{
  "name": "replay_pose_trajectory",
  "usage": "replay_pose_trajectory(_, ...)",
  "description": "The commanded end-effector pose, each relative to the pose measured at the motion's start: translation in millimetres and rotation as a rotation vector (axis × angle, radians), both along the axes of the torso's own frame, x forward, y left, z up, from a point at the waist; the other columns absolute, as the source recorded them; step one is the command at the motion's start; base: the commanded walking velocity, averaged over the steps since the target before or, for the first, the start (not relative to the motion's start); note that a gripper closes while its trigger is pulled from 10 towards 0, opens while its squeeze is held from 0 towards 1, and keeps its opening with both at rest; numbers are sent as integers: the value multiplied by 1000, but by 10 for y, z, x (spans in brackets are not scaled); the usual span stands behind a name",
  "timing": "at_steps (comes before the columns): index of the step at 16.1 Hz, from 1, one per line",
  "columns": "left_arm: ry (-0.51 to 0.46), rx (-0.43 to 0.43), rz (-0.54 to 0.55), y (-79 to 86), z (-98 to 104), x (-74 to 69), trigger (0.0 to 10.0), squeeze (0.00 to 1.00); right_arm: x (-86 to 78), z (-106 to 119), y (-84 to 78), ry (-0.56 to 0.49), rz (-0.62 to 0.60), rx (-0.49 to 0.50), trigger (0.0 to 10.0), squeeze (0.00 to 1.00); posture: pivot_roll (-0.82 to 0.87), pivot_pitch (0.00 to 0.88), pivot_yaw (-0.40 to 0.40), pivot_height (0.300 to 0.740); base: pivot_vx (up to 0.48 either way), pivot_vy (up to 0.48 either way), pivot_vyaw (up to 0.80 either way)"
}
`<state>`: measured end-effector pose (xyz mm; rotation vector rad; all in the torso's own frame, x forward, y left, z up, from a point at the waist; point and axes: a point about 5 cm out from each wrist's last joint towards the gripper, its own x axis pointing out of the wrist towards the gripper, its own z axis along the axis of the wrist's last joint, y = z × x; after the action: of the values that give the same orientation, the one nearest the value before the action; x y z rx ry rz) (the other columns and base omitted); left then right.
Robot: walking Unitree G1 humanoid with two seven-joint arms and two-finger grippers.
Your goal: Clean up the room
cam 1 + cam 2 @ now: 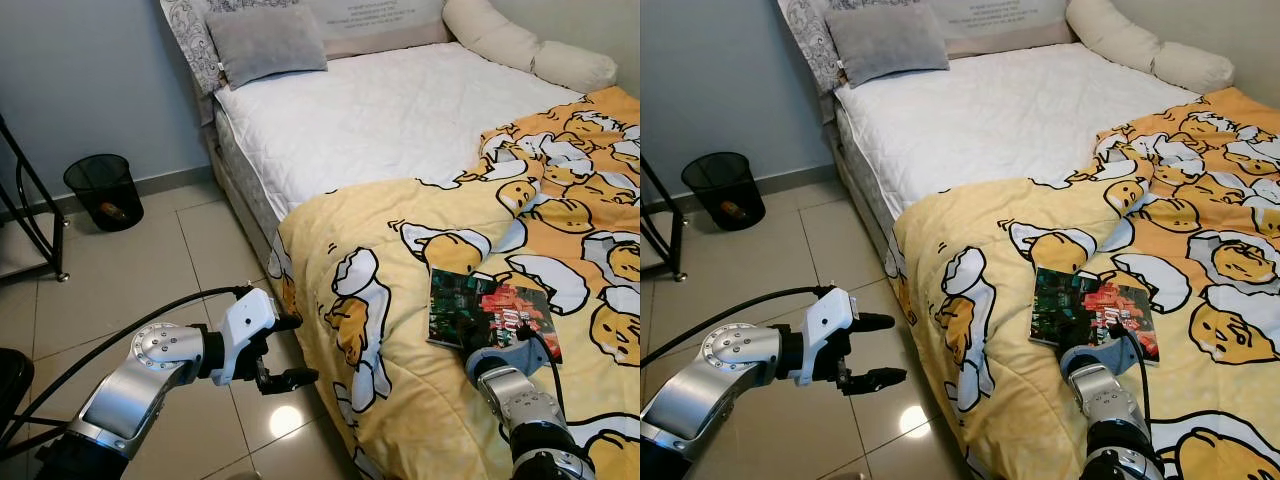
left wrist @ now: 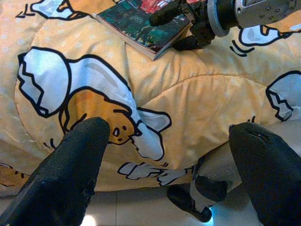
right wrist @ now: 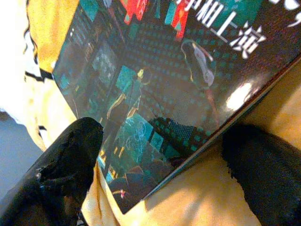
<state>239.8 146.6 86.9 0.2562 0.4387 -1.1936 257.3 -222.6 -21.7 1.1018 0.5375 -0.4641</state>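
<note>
Lower right of the head view, the right gripper [image 3: 155,160] is straddling the book [image 1: 493,308] lying on the yellow duvet [image 1: 400,270], fingers apart, not yet pinching. The left gripper [image 1: 290,350] is hovering open over floor.

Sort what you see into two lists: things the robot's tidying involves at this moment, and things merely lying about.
In the job:
- dark paperback book with red lettering, lying on the yellow egg-print quilt
- right gripper, jaws open at the book's near edge

Lying about:
- black mesh wastebasket
- grey square pillow
- cream bolster cushion
- left gripper, open over the floor
</note>
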Motion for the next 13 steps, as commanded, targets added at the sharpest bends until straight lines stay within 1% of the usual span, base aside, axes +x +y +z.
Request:
replay_pose_trajectory(1,-30,13,-18,-22,70,45,10000,843,-44,-16,-86,-13,-62,9,10000,0,-50,0,7,740,0,0,0)
replay_pose_trajectory(3,-31,15,-20,-21,72,51,10000,843,-1,38,-129,-71,-100,17,10000,0,-52,0,12,740,0,0,0)
replay_pose_trajectory(4,-33,17,-23,-21,75,57,10000,843,45,95,-165,-123,-130,23,10000,0,-52,0,14,740,0,0,0)
replay_pose_trajectory(5,-35,17,-26,-21,80,61,10000,843,107,174,-197,-191,-158,50,10000,0,-53,0,16,740,0,0,0)
replay_pose_trajectory(6,-35,18,-29,-22,83,62,10000,843,144,222,-211,-229,-164,58,10000,0,-53,0,17,740,0,0,0)
replay_pose_trajectory(10,-38,20,-34,-19,90,58,10000,843,228,302,-218,-271,-155,58,10000,0,-49,0,13,740,0,0,0)
replay_pose_trajectory(13,-42,21,-34,-16,95,64,10000,843,300,383,-220,-326,-149,67,10000,0,-44,0,9,740,0,0,0)
